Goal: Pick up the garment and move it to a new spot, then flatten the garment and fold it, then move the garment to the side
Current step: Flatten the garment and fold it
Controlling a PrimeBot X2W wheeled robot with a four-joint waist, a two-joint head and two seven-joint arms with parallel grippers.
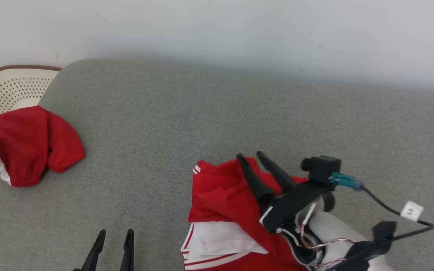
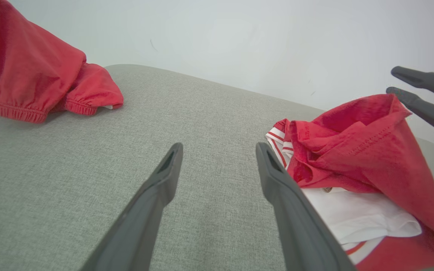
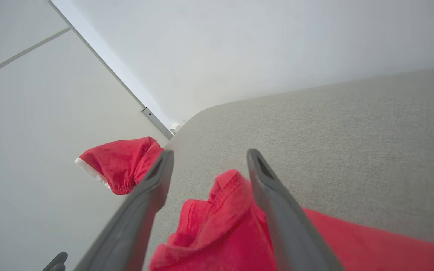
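The garment [image 1: 220, 199], red with white panels and striped trim, lies crumpled on the grey cushioned surface [image 1: 202, 113] at the lower middle. My right gripper [image 1: 249, 154] hovers over its far edge with the fingers spread open. In the right wrist view a raised red fold of the garment [image 3: 220, 226] stands between the fingers of the right gripper [image 3: 209, 152], leaning on one of them. My left gripper [image 2: 219, 146] is open and empty over bare cushion, just left of the garment [image 2: 356, 150]. The right gripper [image 2: 392, 79] sits at the fabric's peak.
A second red piece of clothing [image 1: 28, 145] with a white edge lies bunched at the surface's far left corner. Behind it stands a cream perforated basket [image 1: 13, 86]. A pale wall runs along the back. Bare cushion spreads between the two red items.
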